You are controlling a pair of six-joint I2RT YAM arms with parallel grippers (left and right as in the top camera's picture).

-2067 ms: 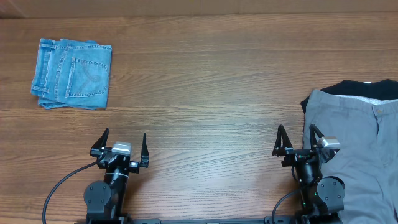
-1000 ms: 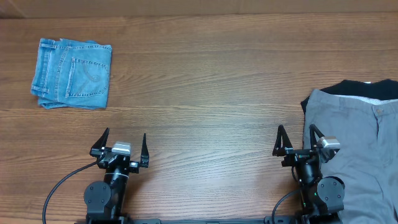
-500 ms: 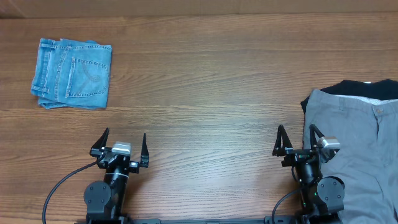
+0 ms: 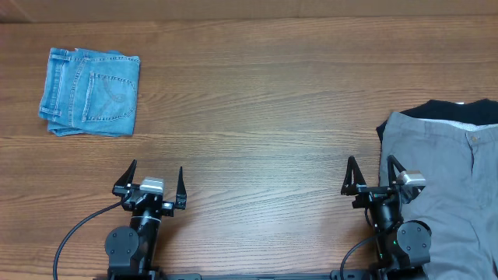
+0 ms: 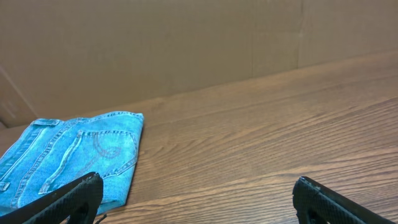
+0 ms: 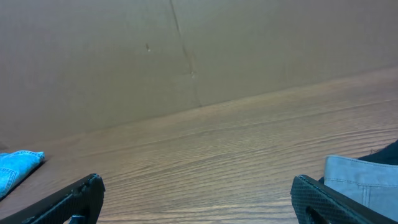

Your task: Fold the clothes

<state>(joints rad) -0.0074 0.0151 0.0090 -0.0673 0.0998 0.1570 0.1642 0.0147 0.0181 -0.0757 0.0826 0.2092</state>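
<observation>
Desk [image 4: 257, 101]: brown wood-grain top carrying 3 garments.
Clothes [image 4: 447, 187]: mid-grey garment at the right end of the desk. It lies spread flat and is not folded. The buttoned waistband faces the far side, with a strip of white lining along it. The cloth runs out of the overhead view to the right and at the near edge.
Black garment [image 4: 459, 109]: lies under the far end of the clothes, showing only past the waistband.
Jeans [image 4: 91, 92]: light-blue denim, folded into a compact stack at the far left, well apart from the clothes.
Left pincer [image 4: 155, 169]: spread wide with its 2 fingers far apart, gripping nothing. It sits at the near edge over bare wood, and the jeans lie ahead to its left.
Right pincer [image 4: 371, 162]: spread wide, gripping nothing. It sits at the near edge, just beside the left border of the clothes. It does not touch the cloth.
Backdrop: a brown cardboard wall stands behind the far edge in both wrist views.
</observation>
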